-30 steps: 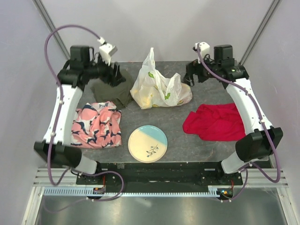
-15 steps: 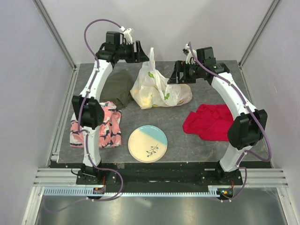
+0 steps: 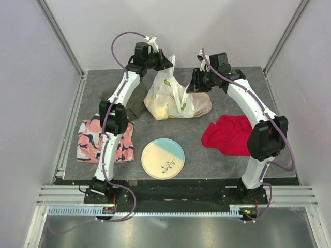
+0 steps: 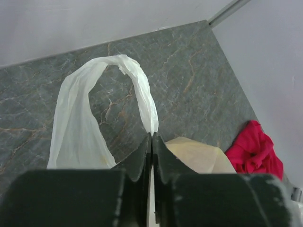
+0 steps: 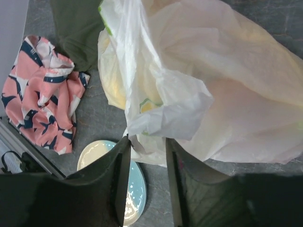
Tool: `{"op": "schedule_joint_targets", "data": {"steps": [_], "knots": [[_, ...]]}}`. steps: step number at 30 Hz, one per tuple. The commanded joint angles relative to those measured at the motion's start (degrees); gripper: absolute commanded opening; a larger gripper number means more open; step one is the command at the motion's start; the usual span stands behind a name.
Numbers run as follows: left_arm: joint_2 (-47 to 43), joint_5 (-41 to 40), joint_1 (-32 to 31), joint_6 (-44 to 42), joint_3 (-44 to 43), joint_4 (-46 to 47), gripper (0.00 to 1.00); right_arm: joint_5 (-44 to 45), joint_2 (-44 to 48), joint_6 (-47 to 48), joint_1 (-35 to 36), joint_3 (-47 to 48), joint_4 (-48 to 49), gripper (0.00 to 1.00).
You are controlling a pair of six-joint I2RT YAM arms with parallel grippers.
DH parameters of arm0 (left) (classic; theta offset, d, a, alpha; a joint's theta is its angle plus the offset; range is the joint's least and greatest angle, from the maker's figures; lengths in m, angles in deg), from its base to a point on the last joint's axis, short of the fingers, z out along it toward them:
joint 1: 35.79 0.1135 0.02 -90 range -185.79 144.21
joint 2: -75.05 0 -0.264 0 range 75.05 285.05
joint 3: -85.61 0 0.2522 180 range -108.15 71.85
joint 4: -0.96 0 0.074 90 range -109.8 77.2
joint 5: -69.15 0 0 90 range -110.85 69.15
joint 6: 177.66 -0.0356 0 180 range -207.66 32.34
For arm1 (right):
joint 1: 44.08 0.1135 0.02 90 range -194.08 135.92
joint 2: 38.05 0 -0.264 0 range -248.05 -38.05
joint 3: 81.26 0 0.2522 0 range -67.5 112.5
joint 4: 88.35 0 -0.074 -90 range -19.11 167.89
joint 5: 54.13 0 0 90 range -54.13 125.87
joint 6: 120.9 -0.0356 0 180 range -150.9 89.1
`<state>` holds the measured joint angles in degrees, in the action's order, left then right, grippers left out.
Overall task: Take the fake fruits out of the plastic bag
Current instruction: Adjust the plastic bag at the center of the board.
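The plastic bag [image 3: 173, 98] lies at the back middle of the table, white and crinkly with green and yellow prints. Yellowish fake fruits [image 3: 161, 107] show dimly through its film, also in the right wrist view [image 5: 113, 80]. My left gripper [image 3: 166, 61] is at the bag's raised handle loop [image 4: 142, 90]. It [image 4: 151, 136] is shut, with a thin strip of the handle pinched between the jaws. At the bag's right side, my right gripper [image 3: 196, 82] stands part open. A loose fold of the bag [image 5: 165, 111] lies at its fingertips [image 5: 147, 139].
A cream-and-blue plate [image 3: 163, 158] sits near the front middle. A red cloth [image 3: 232, 133] lies to the right, a pink patterned cloth [image 3: 93, 139] to the left, and a dark green cloth [image 3: 135, 98] just left of the bag.
My left arm swung from the left side to the bag's handle and shut on it. My right gripper moved in against the bag's right side and its jaws narrowed.
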<state>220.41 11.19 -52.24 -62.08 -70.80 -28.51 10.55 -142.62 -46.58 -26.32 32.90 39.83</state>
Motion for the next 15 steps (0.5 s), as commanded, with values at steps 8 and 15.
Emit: {"op": "schedule_joint_targets", "data": {"steps": [8,15], "knots": [[-11.40,4.88,4.05,-5.97,-3.42,11.14,0.02,7.22,-13.88,3.64,-5.71,33.29,2.38,0.00],[-22.65,-0.04,4.58,-16.06,-3.95,17.01,0.02,11.52,-18.74,5.75,-10.45,47.43,14.14,0.00]]}}
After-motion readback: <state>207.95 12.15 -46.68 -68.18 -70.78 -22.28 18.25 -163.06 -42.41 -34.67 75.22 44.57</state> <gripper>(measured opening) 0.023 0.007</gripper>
